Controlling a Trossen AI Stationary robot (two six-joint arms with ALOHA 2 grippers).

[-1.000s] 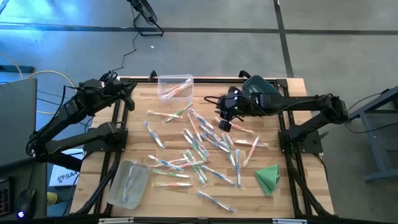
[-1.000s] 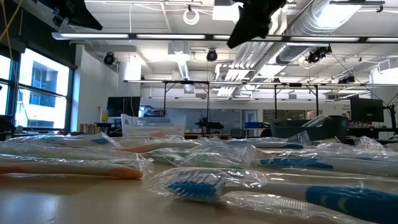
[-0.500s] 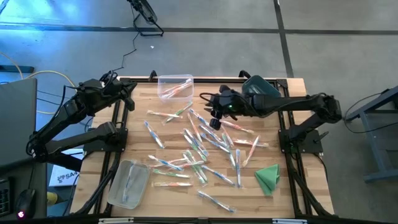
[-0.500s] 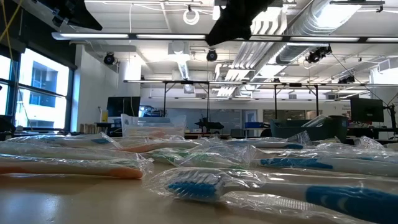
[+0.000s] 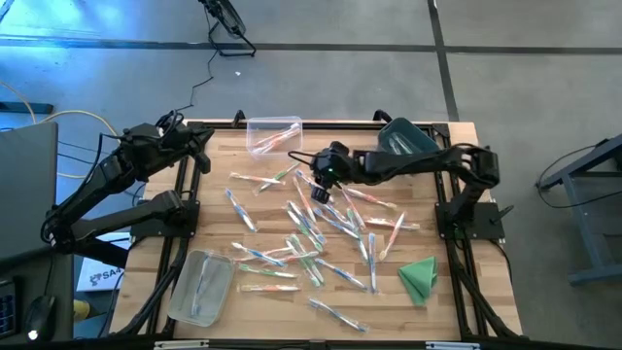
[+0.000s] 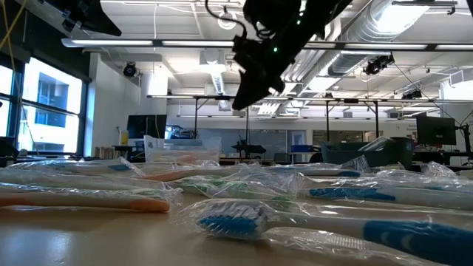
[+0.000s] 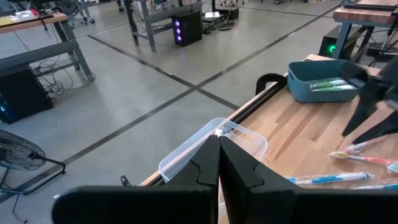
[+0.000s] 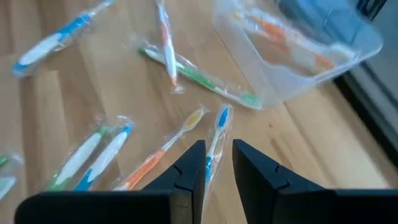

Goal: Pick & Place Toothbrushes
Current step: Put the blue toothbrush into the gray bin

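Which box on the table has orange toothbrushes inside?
The clear box at the far edge of the table, between the two arms. The orange toothbrushes show through its see-through wall. The teal box holds a green one instead.

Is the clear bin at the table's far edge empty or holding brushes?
Holding some. The clear bin shows orange-accented toothbrushes lying inside; exact count cannot be told.

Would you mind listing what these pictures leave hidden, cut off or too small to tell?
- Clear bin, high view: its contents are too small and glare-washed to count.
- Teal bin, high view: the right arm covers only its near edge; the left wrist view shows only green pieces inside.
- Right gripper, high view: whether it holds a toothbrush is too small to tell.
- Front toothbrush, low view: its handle is cut off by the frame edge.
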